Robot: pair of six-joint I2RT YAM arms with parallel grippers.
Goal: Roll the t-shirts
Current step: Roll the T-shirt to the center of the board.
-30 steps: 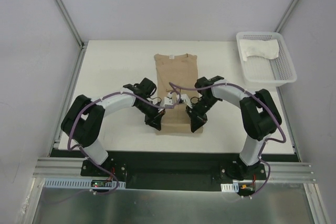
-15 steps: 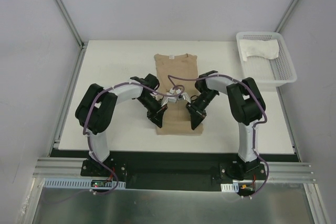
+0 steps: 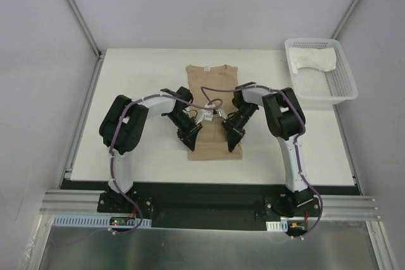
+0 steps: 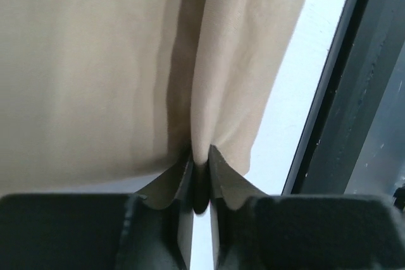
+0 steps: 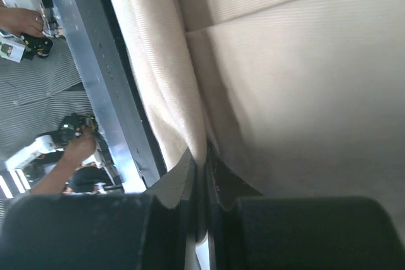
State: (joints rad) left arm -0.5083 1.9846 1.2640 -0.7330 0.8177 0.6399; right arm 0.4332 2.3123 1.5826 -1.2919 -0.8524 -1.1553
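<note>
The tan t-shirt (image 3: 212,90) lies folded into a long strip in the middle of the table, its neck label at the far end. My left gripper (image 3: 190,141) is shut on the shirt's near-left hem and my right gripper (image 3: 233,143) on its near-right hem. In the left wrist view the jaws pinch a fold of the tan cloth (image 4: 218,61) at the gripper (image 4: 200,156). In the right wrist view the gripper (image 5: 201,156) pinches a fold of the tan cloth (image 5: 297,67) the same way. The white t-shirt (image 3: 315,61) lies in the basket.
The white plastic mesh basket (image 3: 342,88) stands at the far right corner of the table. Grey walls close in the table on three sides. The black rail with the arm bases runs along the near edge.
Both grippers have drawn back away from the near edge toward the shirt's middle, carrying the hem with them. Both arms' elbows have swung inward and up.
</note>
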